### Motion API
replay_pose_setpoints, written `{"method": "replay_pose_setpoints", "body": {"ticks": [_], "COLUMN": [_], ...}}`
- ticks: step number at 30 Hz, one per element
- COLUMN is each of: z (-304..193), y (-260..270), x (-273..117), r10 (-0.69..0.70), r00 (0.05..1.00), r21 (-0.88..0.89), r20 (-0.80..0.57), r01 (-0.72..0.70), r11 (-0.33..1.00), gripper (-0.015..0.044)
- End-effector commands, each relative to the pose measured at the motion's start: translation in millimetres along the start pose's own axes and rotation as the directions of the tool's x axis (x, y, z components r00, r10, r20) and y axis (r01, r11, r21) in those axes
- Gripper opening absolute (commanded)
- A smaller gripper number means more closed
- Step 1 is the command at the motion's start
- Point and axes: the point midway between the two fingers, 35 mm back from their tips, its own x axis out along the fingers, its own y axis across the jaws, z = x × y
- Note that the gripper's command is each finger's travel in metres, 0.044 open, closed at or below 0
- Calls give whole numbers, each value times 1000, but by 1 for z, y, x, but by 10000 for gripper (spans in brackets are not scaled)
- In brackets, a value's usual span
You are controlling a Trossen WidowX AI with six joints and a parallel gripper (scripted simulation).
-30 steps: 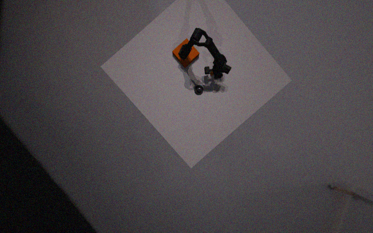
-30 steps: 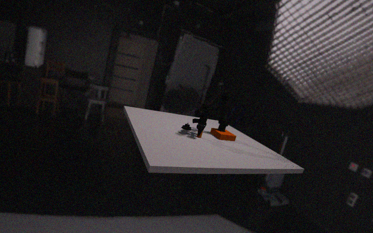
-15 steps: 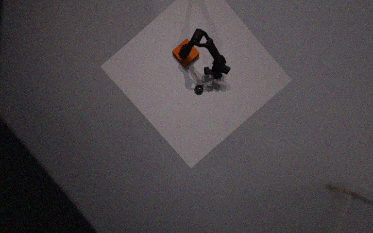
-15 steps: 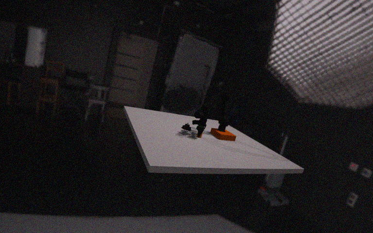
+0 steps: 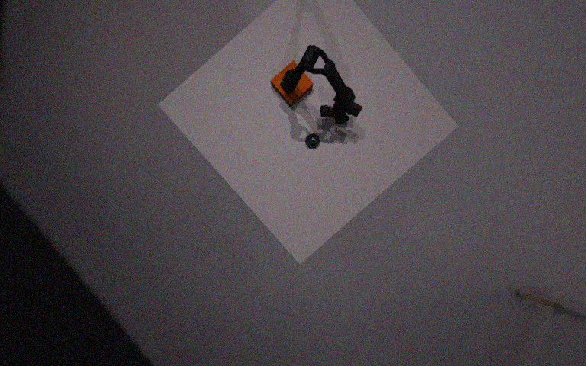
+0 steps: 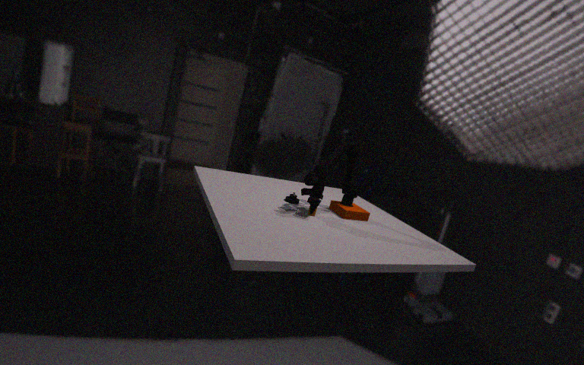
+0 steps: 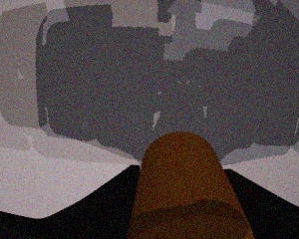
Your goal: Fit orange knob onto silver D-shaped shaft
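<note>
The orange knob [image 6: 312,213] [image 7: 183,184] stands between the fingers, its lower part showing below them in the exterior view, at or very near the table top. My gripper [image 6: 312,209] [image 7: 180,175] is shut on it, a black fingertip against each side in the wrist view. In the top view the arm's hand hides the knob. The dark round pedestal [image 5: 307,144] [image 6: 291,199] stands a short way from the gripper, to its lower left in the top view. Its small shaft [image 5: 313,139] shows as a pale spot there. The shaft's flat side and the knob's hole cannot be made out.
The orange square block [image 5: 304,83] [image 6: 359,214] under the arm's base stands behind the pedestal, toward the upper left in the top view. The white table [image 5: 296,217] [image 6: 331,246] ends at straight edges. Shadows of the arm lie around the pedestal and gripper.
</note>
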Motion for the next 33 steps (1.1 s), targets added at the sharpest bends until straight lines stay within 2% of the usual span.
{"method": "replay_pose_setpoints", "body": {"ticks": [1,3,33], "z": [0,0,5], "y": [-1,0,7], "x": [-2,-7,-101], "r10": [-8,-8,-7], "r00": [1000,1000,1000], "r21": [3,3,3], "r20": [-4,-4,-4], "r01": [8,8,7], "r11": [1000,1000,1000], "gripper": [39,0,0]}}
